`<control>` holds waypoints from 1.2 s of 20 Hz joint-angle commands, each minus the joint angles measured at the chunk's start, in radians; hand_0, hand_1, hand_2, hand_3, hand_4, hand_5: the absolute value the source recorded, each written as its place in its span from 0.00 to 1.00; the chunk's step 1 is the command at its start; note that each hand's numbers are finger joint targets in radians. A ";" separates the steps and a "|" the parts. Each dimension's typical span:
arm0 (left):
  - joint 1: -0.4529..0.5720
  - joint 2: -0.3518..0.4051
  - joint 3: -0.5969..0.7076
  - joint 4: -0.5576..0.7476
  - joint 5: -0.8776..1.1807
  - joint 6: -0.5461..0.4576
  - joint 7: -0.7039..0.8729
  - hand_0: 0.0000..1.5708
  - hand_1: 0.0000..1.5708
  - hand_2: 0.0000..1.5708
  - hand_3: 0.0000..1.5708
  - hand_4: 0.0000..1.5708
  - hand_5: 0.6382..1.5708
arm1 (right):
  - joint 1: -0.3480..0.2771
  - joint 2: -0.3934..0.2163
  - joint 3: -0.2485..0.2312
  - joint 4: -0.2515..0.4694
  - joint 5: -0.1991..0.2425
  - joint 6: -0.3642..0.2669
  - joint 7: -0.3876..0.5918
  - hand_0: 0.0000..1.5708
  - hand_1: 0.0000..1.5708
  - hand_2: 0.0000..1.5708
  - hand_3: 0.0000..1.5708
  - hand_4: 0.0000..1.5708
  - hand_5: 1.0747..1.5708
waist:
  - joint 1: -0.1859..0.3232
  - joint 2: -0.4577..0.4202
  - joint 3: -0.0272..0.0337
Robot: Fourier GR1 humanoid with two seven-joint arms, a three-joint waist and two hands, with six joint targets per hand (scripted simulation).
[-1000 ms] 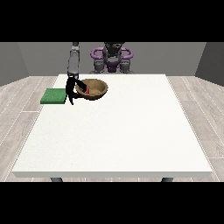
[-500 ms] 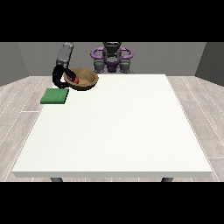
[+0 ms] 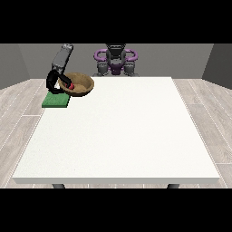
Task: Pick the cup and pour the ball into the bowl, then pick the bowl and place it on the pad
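One brown bowl [image 3: 78, 84] lifted in curled fingers of hand at view's left [image 3: 55, 79], one green pad [image 3: 55, 100] below.

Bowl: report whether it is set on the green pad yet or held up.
Held up. The bowl hangs tilted beside the green pad, gripped at its rim by the hand at the view's left.

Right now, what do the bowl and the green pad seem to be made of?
The bowl looks like wood: brown, matte, with a darker outer wall. The green pad looks like a flat sheet of foam or rubber: one even colour, no shine, though the picture leaves this open.
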 commanded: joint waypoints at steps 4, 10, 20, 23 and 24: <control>0.030 0.000 -0.002 -0.068 0.012 0.016 0.015 0.00 0.00 0.00 0.00 0.00 0.96 | -0.007 -0.185 -0.124 0.160 -0.059 0.148 -0.146 1.00 1.00 1.00 0.94 0.83 0.92 | 0.004 0.016 0.0010; -0.015 0.044 0.014 -0.098 0.030 0.035 0.032 0.00 0.00 0.00 0.00 0.09 0.96 | -0.060 -0.179 -0.173 0.271 -0.096 0.161 -0.241 1.00 1.00 1.00 0.60 0.82 0.94 | 0.022 0.100 0.0011; -0.028 0.067 0.033 -0.266 0.113 0.064 0.145 0.00 0.00 0.00 0.00 0.00 0.95 | -0.095 -0.330 -0.232 0.487 -0.073 0.228 -0.430 1.00 1.00 1.00 0.37 0.79 0.98 | 0.050 0.172 0.0023; 0.003 0.059 0.032 -0.292 0.124 0.057 0.152 0.00 0.00 0.00 0.00 0.00 0.96 | -0.116 -0.366 -0.258 0.529 -0.098 0.268 -0.424 1.00 1.00 1.00 0.34 0.81 0.99 | 0.054 0.164 0.0017; -0.012 0.105 0.047 -0.194 0.115 0.035 0.149 0.00 0.00 0.00 0.00 0.00 0.96 | -0.113 -0.374 -0.230 0.485 -0.089 0.297 -0.371 1.00 1.00 1.00 0.45 0.80 0.98 | 0.026 0.123 0.0001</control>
